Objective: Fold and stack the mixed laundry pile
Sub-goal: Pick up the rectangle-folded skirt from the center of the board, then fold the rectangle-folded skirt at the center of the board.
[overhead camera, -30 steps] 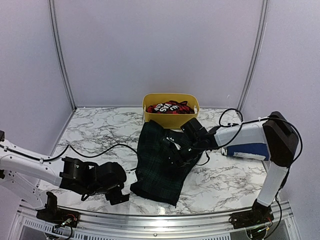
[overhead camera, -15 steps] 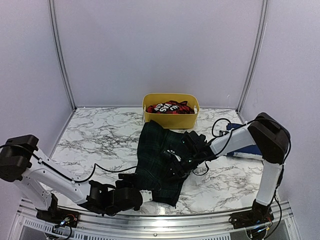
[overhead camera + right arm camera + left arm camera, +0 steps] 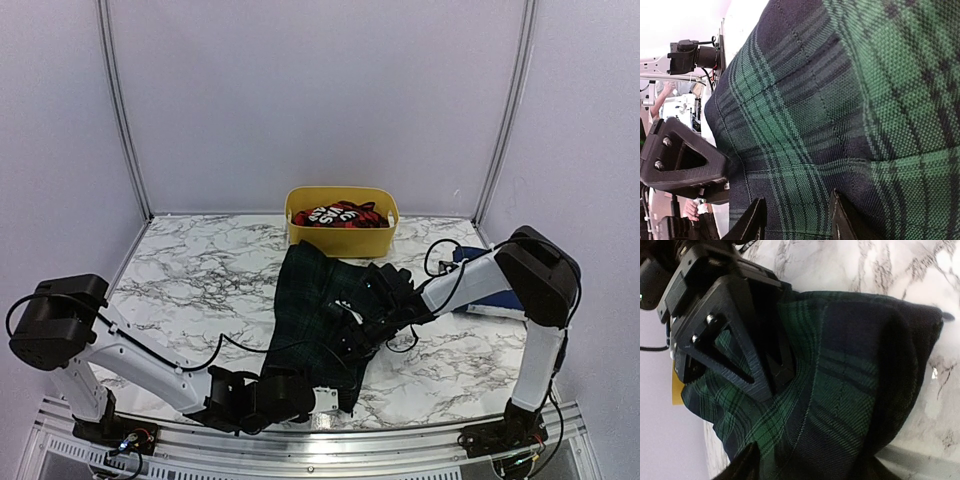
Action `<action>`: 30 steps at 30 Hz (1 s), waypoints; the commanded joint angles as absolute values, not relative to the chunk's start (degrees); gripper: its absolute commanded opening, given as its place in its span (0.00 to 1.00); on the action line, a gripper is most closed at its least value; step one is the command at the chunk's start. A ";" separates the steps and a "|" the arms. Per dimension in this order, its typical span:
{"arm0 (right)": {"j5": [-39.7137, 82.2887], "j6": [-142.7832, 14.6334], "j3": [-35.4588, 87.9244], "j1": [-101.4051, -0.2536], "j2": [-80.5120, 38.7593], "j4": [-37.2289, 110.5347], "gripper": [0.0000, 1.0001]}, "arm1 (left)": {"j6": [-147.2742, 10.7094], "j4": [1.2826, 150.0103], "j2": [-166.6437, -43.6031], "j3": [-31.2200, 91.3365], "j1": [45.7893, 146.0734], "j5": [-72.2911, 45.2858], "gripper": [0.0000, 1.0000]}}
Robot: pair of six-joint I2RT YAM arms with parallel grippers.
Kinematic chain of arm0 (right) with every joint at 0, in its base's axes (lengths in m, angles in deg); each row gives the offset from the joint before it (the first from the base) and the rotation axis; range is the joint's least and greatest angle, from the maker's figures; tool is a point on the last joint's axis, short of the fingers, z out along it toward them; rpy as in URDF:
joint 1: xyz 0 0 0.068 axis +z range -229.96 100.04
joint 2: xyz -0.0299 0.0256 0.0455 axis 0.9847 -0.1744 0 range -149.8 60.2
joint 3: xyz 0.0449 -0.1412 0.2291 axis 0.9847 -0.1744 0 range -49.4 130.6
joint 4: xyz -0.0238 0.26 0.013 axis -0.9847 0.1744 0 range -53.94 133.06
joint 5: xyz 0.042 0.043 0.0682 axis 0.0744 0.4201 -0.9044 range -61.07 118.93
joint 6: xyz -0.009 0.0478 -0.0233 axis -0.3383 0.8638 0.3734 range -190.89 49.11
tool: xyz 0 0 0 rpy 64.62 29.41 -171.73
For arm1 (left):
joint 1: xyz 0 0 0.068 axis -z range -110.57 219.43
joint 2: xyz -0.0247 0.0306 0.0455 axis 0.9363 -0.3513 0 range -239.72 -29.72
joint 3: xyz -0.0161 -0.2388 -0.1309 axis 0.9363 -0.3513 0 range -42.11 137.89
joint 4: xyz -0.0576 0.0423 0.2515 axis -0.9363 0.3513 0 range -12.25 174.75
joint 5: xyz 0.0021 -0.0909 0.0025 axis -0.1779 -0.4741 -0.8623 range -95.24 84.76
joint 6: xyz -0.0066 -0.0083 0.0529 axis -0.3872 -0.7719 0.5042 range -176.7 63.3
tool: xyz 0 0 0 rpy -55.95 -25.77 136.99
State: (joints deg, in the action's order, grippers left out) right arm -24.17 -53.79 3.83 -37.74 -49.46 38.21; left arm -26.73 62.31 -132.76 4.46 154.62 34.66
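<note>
Left end effector [image 3: 322, 398] is set at the near hem of the tartan garment [image 3: 305, 300]. In the left wrist view its fingers [image 3: 747, 462] are seen apart with the hem between them. The cloth is not yet gripped.

The tartan garment is laid mid-table [image 3: 200, 270]. Its long axis is run far to near, from just in front of the tub to the near edge. The right side is bunched up.

Right end effector [image 3: 350, 335] is set on that bunched fold, jaws partly apart with cloth filling the gap.

Yellow plastic tub [image 3: 340, 240] is placed at the far edge. A red-and-black checked garment [image 3: 340, 214] with white print is held in it.

A navy blue garment [image 3: 503, 302] is seen at far right, mostly hidden by the right arm.
</note>
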 commanded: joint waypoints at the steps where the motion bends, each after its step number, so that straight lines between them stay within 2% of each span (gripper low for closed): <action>1: -21.83 -56.00 2.61 -37.24 -50.74 44.98 0.44 | -26.84 62.11 -132.12 6.90 154.91 33.36 0.38; 3: -22.09 -56.41 3.19 -37.23 -49.28 46.18 0.45 | -27.79 67.00 -132.42 9.08 154.91 33.19 0.17; 5: -21.73 -57.03 4.61 -37.39 -47.18 48.24 0.46 | -29.88 73.38 -132.71 12.42 154.78 32.09 0.01; 11: -21.20 -57.75 12.52 -44.08 -41.93 54.26 0.50 | -35.12 89.27 -129.04 18.83 154.90 24.46 0.00; 17: -19.66 -59.44 20.32 -45.31 -47.68 56.41 0.51 | -40.24 104.07 -127.21 27.31 154.87 18.87 0.00; 25: -19.30 -57.32 17.99 -37.57 -55.08 49.78 0.49 | -42.40 114.31 -124.98 37.18 153.07 15.99 0.00; 30: -22.30 -54.93 8.54 -30.73 -51.69 43.31 0.47 | -41.67 118.23 -124.11 43.44 149.30 12.81 0.00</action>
State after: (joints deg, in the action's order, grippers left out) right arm -21.03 -57.20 14.83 -35.95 -54.12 47.57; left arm -41.17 113.10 -127.36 38.75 152.22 15.82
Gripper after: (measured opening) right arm 0.476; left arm 0.020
